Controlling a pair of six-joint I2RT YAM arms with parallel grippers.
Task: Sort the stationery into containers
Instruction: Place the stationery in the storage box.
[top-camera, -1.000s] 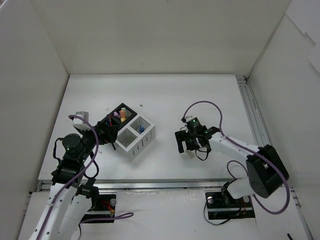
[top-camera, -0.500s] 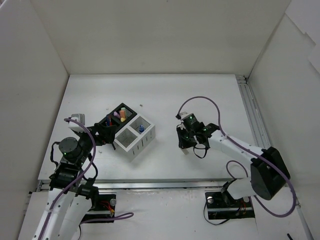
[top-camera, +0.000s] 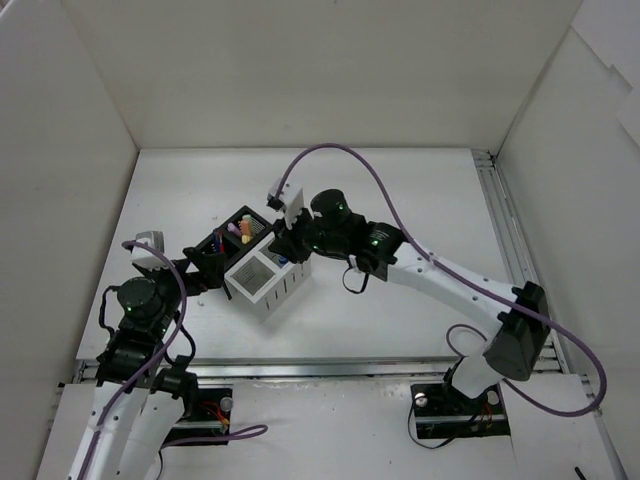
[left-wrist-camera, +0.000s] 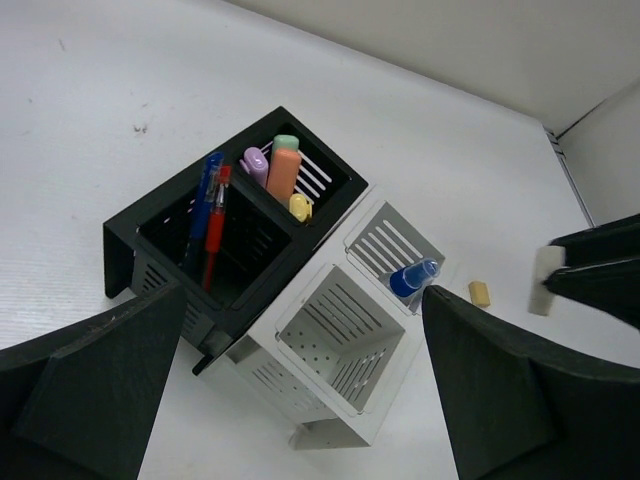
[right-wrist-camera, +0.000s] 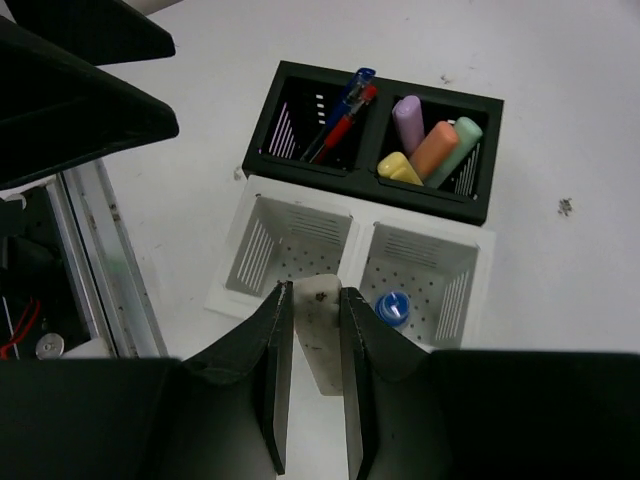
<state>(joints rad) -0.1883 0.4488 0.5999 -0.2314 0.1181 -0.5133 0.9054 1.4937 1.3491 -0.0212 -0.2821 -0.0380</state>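
My right gripper is shut on a whitish, speckled eraser and hangs above the white slatted box, over the divider between its two compartments. One compartment holds a blue-capped bottle. Pressed against it, the black box holds blue and red pens and several highlighters. From above, the right gripper sits over the white box. My left gripper is open and empty, hovering near and above both boxes. The held eraser shows at that view's right.
A second small beige eraser lies on the table just right of the white box. White walls enclose the table, with a metal rail along the right side and another at the near edge.
My right gripper shut on the eraser at mid-right of the table, then swung left with it to above the white box. The left arm drew back slightly, still open.
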